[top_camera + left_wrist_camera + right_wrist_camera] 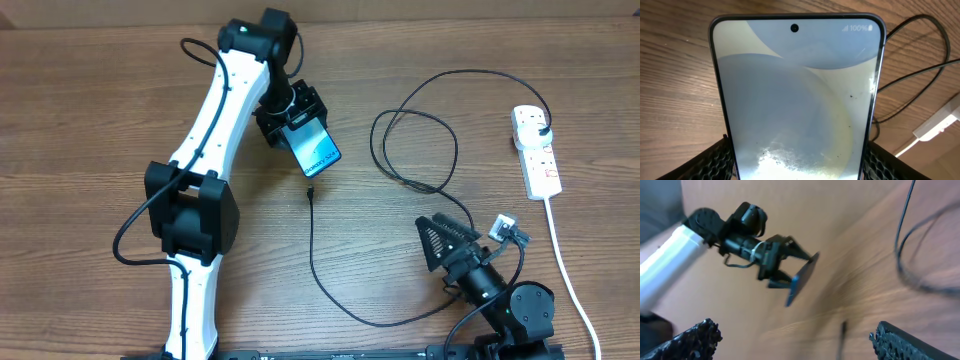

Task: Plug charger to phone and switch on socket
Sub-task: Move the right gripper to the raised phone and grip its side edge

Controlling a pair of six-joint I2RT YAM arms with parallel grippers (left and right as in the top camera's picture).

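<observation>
**Right pincer free, charger tip to its left; phone up in the left pincer**

Left pincer [303,138] is clamped on the phone [316,150], with its fingers [710,162] on the two long edges. Right pincer [430,240] stands wide with nothing in it.

The phone sits far of centre, tilted and, going by the right wrist view, clear of the table [90,90]. Its long axis runs from far-left to near-right. The free near-right end carries the lettering. I judge from this that the port end is the free one, though the port itself is hidden.

The charger tip [311,193] lies on the table just near of that free end, apart from it. Its last stretch of cable [312,250] runs straight toward the near edge. From there the cable curves right past the right pincer and loops away far-right to the plug [541,131] in the socket [537,152].

From the right pincer, the tip lies left and a little far, with bare wood between them. The left pincer is nearer but occupied, so the pick-up likely falls to the right arm.

There is open room around the tip. The left arm [215,120] closes off the left side, and the cable loops right of the phone could snag. The socket lies at the far right, well apart from the phone, and the right arm is nearer to it.
</observation>
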